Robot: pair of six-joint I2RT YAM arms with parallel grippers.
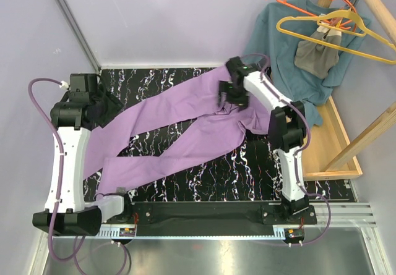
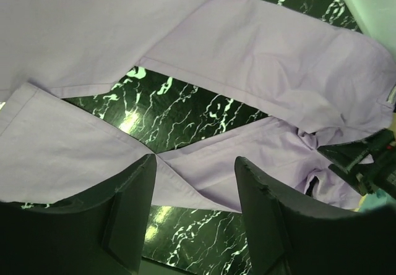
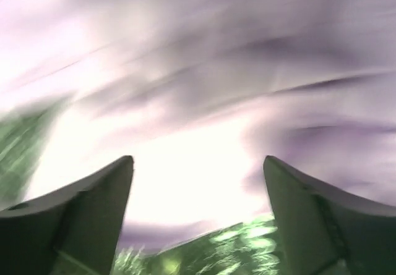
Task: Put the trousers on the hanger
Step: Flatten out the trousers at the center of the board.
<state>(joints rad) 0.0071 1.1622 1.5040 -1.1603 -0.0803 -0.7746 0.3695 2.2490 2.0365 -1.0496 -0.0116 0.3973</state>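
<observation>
The trousers (image 1: 185, 133) sprawl across mid-frame on the black table (image 1: 247, 176); lifted by one point, the legs could drag and bunch. The wooden tray (image 1: 334, 173) at right seems to hold a rack post and part of the teal shirt. The hanger (image 1: 334, 21) hangs upper right, well apart. The right gripper (image 3: 197, 160), above the waist, and the left gripper (image 2: 195, 160), over the legs, gape wide, holding nothing.

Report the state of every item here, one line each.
Trousers, lying spread on the table, not on any hanger.
Yellow hanger, hung on the rack, no trousers on it.
Left gripper, open, empty, above the trouser legs.
Right gripper, open, over the trousers' waist end.
Teal shirt, hanging at the rack.
</observation>
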